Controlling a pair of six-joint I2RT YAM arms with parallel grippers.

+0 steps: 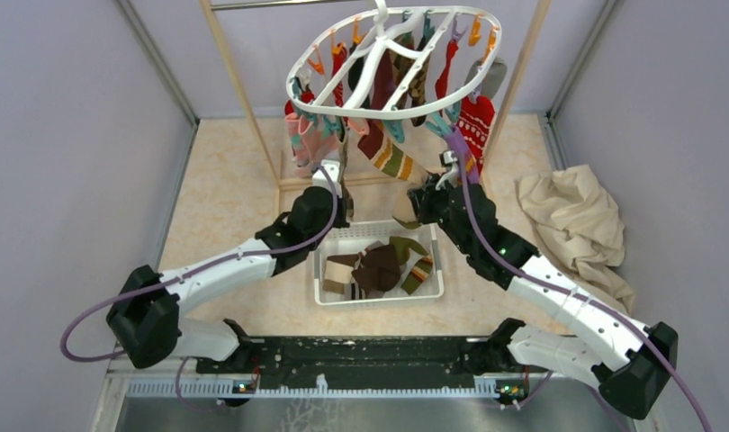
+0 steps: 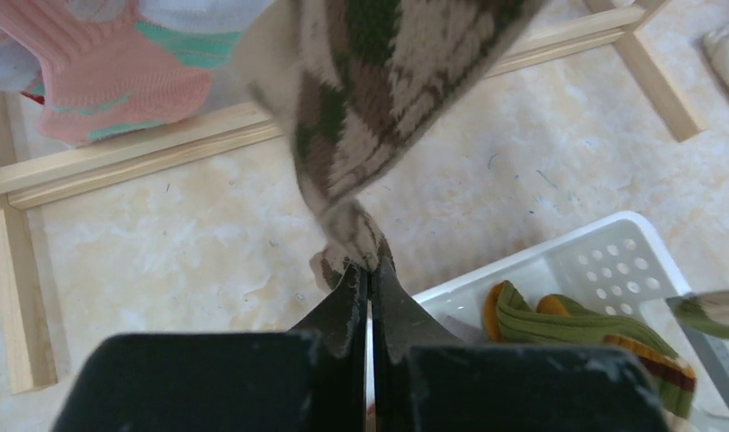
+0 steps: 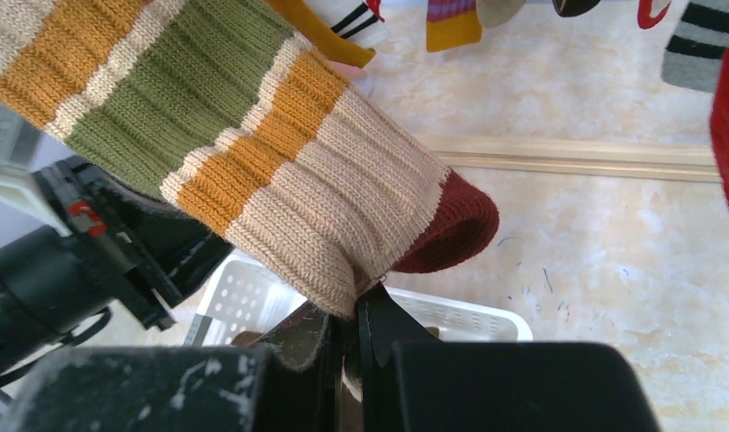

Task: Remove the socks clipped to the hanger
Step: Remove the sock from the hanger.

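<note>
Left gripper (image 2: pixel 370 270) clamps the argyle sock (image 2: pixel 388 99) by its toe, right gripper (image 3: pixel 354 306) the striped sock (image 3: pixel 280 171), likely to tug both from the hanger (image 1: pixel 385 114) at 12 o'clock.

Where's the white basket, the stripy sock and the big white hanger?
White plastic slotted basket (image 1: pixel 379 300): top view, near rim.
Green, orange and cream striped knitted sock (image 3: pixel 343 198): right wrist view, cream ribbed part.
White plastic oval hanger (image 1: pixel 370 114): top view, near rim.
</note>
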